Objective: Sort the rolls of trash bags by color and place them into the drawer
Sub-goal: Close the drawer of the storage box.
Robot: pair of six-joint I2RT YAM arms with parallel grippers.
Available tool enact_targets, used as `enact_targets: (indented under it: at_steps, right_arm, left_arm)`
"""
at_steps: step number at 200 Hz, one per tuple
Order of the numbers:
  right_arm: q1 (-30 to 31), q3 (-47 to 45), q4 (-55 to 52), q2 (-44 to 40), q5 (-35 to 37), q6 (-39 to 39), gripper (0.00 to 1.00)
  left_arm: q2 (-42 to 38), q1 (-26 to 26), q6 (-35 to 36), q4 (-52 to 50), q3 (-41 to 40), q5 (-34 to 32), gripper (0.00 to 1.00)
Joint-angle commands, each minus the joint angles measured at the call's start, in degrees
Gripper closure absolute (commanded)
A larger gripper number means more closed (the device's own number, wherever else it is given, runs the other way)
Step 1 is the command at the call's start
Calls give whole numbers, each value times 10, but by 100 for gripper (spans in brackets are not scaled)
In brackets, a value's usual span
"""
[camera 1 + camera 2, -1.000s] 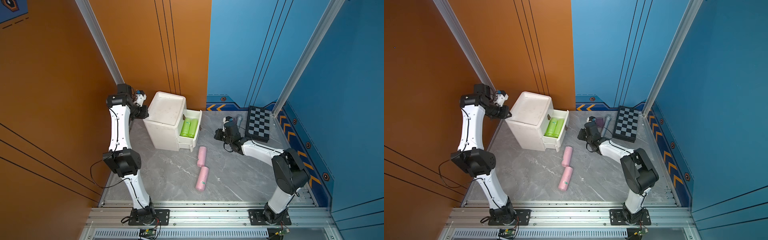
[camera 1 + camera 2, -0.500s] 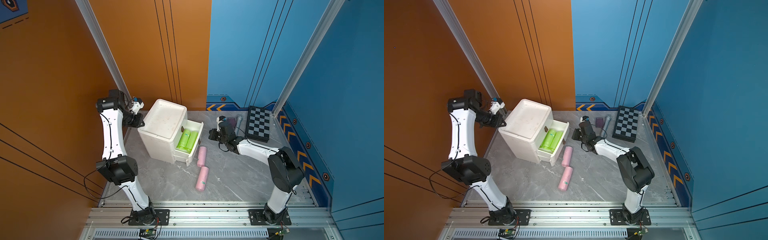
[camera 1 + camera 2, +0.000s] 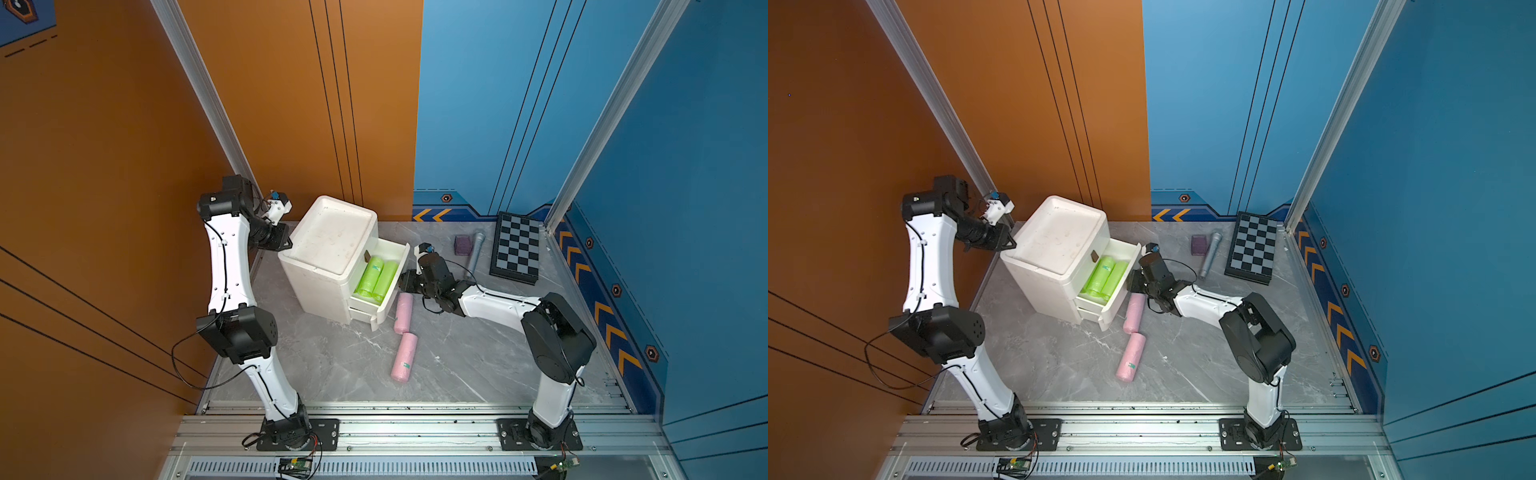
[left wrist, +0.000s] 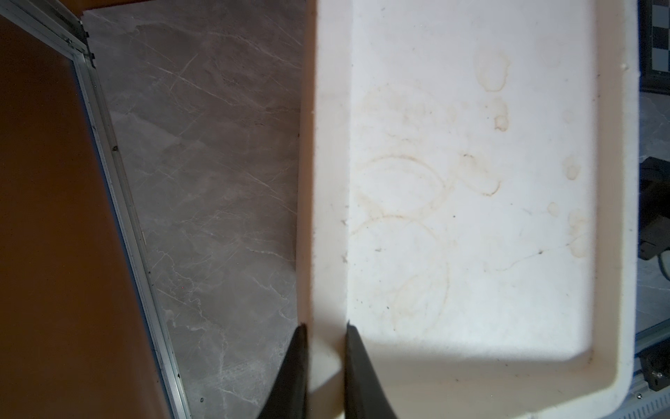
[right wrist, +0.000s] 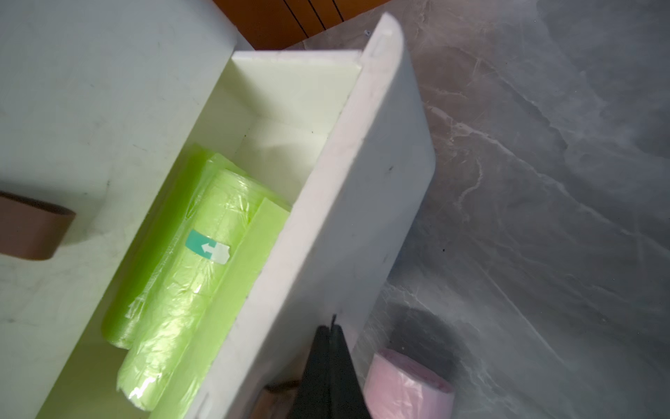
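Nearest us, a pale pink roll (image 3: 404,357) with a small green label lies on the grey marble floor (image 3: 332,374). Just beyond, end to end with it, a second pink roll (image 3: 402,312) lies just beside the foot of the white drawer cabinet (image 3: 320,286). Our right gripper (image 5: 331,326), fingers pressed together and empty, sits at the front panel of the open drawer (image 5: 362,181), above that roll's far end. Inside lie two lime green rolls (image 3: 376,276), side by side. Our left gripper (image 4: 324,326) narrowly pinches the cabinet's raised top rim. Farther back stand a purple cube (image 3: 462,244), a grey stick (image 3: 475,253) and a chequered board (image 3: 517,249).
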Motion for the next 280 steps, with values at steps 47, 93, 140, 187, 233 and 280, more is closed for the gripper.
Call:
enact_targets:
  at_steps: [47,93,140,187,233,280]
  right_arm:
    - [69,106,39,83,-53,44,100]
    - [80,188,11,104,-64,27,100]
    - [93,248,0,141,-82,28,100]
    - [87,196,10,118,-76,30,100]
    - [40,97,17,43,-65,29,87]
    - [-41,75,39,54,-189,-47,62]
  left_arm:
    - [-39,-26,-6,27,-45,93,100]
    - [-45,-39,-10,28,-60,84,100]
    - [-43,-54,-12,28,-64,73,100]
    - [-48,-57,-14,30,-76,67,100]
    - [-54,-57,-19,29,-82,69,100]
    - [-61,-49,-27,43,-104,58,100]
